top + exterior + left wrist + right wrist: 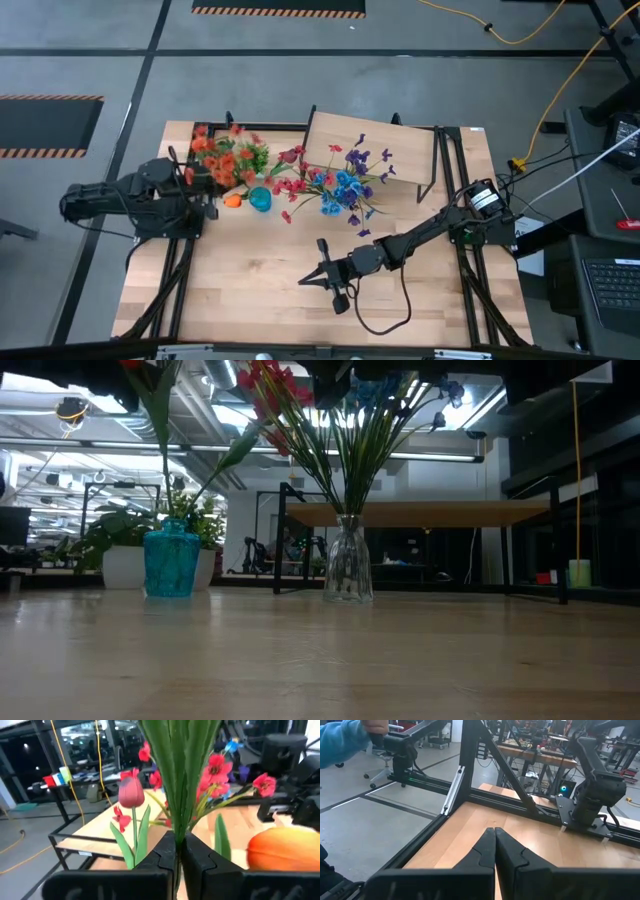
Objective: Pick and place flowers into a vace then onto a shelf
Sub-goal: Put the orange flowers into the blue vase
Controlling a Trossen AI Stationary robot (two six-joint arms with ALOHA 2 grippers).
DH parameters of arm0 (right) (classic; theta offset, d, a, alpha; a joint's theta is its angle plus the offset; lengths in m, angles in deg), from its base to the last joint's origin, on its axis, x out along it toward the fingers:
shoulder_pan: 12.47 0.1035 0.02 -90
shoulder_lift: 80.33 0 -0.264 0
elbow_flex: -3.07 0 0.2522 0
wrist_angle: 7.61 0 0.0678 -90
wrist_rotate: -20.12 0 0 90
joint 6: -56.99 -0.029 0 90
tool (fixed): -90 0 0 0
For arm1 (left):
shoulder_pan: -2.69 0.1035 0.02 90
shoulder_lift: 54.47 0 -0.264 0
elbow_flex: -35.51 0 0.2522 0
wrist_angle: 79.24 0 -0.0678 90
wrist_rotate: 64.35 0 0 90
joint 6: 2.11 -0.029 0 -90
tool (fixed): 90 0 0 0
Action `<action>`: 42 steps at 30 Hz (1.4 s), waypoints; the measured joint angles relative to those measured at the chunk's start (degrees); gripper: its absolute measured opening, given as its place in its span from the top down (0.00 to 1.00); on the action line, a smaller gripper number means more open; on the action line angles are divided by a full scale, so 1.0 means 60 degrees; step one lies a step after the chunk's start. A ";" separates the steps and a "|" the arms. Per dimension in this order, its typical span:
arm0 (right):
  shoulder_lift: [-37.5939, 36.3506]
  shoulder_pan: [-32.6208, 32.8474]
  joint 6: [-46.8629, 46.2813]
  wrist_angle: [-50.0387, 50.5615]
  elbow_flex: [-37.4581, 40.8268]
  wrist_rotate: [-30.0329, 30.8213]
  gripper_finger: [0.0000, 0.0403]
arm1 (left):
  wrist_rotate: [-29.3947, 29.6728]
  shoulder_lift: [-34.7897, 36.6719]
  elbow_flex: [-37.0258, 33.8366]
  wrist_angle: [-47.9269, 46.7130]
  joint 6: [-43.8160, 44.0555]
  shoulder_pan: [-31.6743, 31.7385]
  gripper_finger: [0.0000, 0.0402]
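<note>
My left gripper (pixel 208 197) (pixel 178 847) is at the table's left, beside the blue vase (pixel 260 198) (pixel 172 565), and is shut on green stems. An orange tulip bloom (pixel 232 200) (pixel 285 850) is close to its fingers. Orange blooms (pixel 220 158) spread over the gripper. A clear glass vase (pixel 348 565) stands on the table with red, blue and purple flower sprays (pixel 335 185) in it. The shelf (pixel 370 150) (pixel 420 512) stands at the far edge behind them. My right gripper (pixel 322 275) (pixel 495 837) is shut and empty over the table's near middle. My left gripper pinches a bunch of flat green stems and leaves (pixel 179 822) between its two fingers. The stems rise upright beyond the fingers. In the low view a green stem (pixel 160 420) runs down toward the blue vase; whether its end is inside, I cannot tell.
Two leafy green plants in white pots (pixel 125 555) stand behind the blue vase. Black frame rails (pixel 445 170) run along the table's right and left sides. Bare wood (pixel 260 290) lies along the near edge. A person's blue sleeve (pixel 342 742) shows beyond the table.
</note>
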 joint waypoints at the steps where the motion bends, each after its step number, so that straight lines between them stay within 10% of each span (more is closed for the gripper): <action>1: 0.0000 0.0000 0.0000 0.0000 0.0000 0.0000 1.00 | -0.0260 -0.0043 0.0000 -0.0011 0.0007 0.0178 0.98; 19: 0.0000 0.0029 0.0025 0.0000 0.0000 -0.0001 1.00 | -0.2145 0.0031 -0.1537 0.1785 0.0957 0.2568 0.98; 42: 0.0000 0.0029 0.0015 0.0000 0.0000 0.0000 1.00 | -0.2404 0.0003 -0.2973 0.2974 0.1605 0.2639 0.99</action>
